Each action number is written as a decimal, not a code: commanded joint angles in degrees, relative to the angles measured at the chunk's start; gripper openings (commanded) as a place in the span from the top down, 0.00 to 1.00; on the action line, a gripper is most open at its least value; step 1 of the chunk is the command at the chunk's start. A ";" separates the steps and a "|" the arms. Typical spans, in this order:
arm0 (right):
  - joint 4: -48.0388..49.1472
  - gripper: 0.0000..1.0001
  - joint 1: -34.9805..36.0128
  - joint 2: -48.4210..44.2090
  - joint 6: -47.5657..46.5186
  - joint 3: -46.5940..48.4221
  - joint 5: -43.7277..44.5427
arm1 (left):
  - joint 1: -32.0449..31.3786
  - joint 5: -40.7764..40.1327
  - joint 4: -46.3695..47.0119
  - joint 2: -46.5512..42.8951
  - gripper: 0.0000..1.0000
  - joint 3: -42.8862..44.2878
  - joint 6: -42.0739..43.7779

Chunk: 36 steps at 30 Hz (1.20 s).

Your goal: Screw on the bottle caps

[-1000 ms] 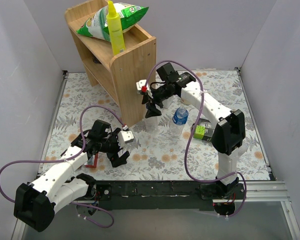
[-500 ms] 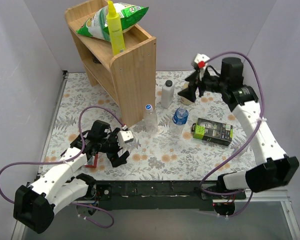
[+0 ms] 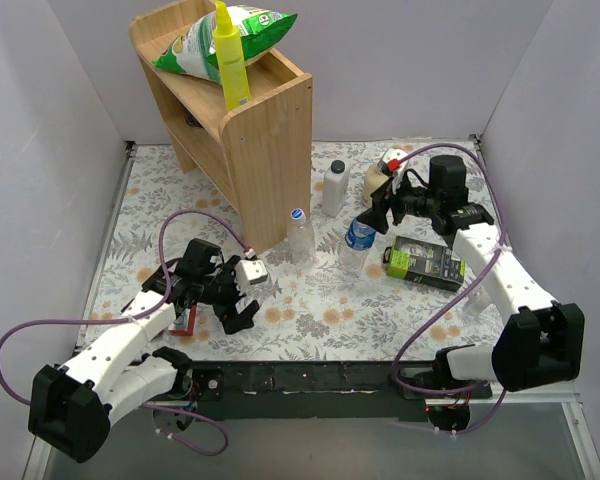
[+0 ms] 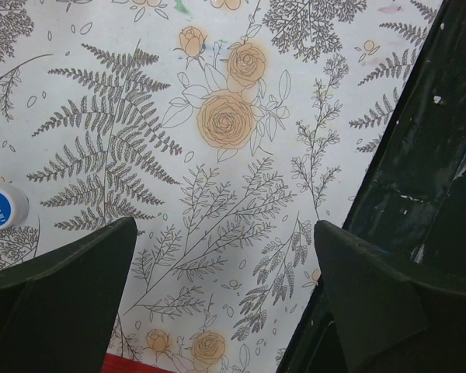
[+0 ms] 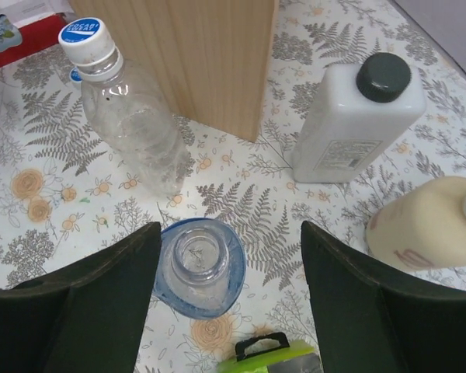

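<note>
The plain clear bottle stands by the shelf with a blue-and-white cap on its neck. The blue-label bottle stands open-mouthed. In the right wrist view its mouth lies below, close to my left finger. My right gripper is open and empty above it, also seen from the top. My left gripper is open and empty, low over the mat near the front rail. A loose whitish-blue cap lies on the mat left of it.
A wooden shelf stands at the back left. The white bottle with a dark cap and the cream pump bottle stand behind the blue-label bottle. A green box lies to its right. A red item lies by the left arm.
My right gripper left the top of the plain bottle, swung up to the back right, then came down over the blue-label bottle. The left arm has barely moved.
</note>
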 commanded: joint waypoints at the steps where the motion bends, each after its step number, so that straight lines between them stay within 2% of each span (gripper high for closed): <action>1: 4.35 0.28 -0.09 4.07 0.47 -0.33 -7.09 | 0.33 3.11 -1.37 -0.56 0.02 4.42 0.25; 3: 3.64 0.31 -0.01 4.25 -0.23 -0.94 -8.06 | 0.51 4.51 -1.29 -0.65 0.02 6.78 -0.45; 4: 3.47 0.36 0.34 3.81 -0.58 -1.29 -7.72 | 0.60 4.96 -1.03 -0.73 0.02 7.66 -1.15; 6: 1.89 0.49 0.69 2.94 -2.33 -1.91 -7.19 | 0.77 5.75 -0.76 -0.56 0.02 8.98 -1.42; 7: 1.19 0.63 0.87 2.58 -2.86 -1.65 -7.71 | 0.77 6.80 -0.85 -0.47 0.02 9.86 -1.34; 8: 0.22 0.69 1.05 2.23 -3.65 -1.30 -8.41 | 0.77 7.33 -1.55 -0.21 0.02 10.30 -0.64; 10: -8.27 0.81 3.32 1.09 -10.03 3.17 -12.27 | 0.77 9.78 -2.69 0.05 0.02 11.45 0.68; 13: -27.42 0.87 7.37 0.56 -17.96 13.62 -18.07 | 0.77 12.42 -5.07 0.93 0.02 16.10 1.66; 16: -34.22 0.89 11.93 -0.67 -17.12 22.15 -20.81 | 0.77 13.66 -1.57 2.25 0.02 22.42 -2.38; 22: -28.46 0.91 20.46 3.01 -6.57 34.18 -20.55 | 0.77 17.88 6.51 6.81 0.02 31.92 -11.07; 27: -17.21 0.92 21.97 8.89 4.13 39.48 -19.76 | 0.77 21.74 7.50 10.16 0.02 38.07 -14.78; 31: -16.22 0.92 22.40 13.82 5.83 46.33 -21.34 | 0.69 23.42 6.71 11.13 0.02 38.70 -14.52; 36: -10.62 0.92 22.49 15.76 9.07 47.48 -23.35 | 0.69 25.44 6.45 11.92 0.02 38.35 -13.46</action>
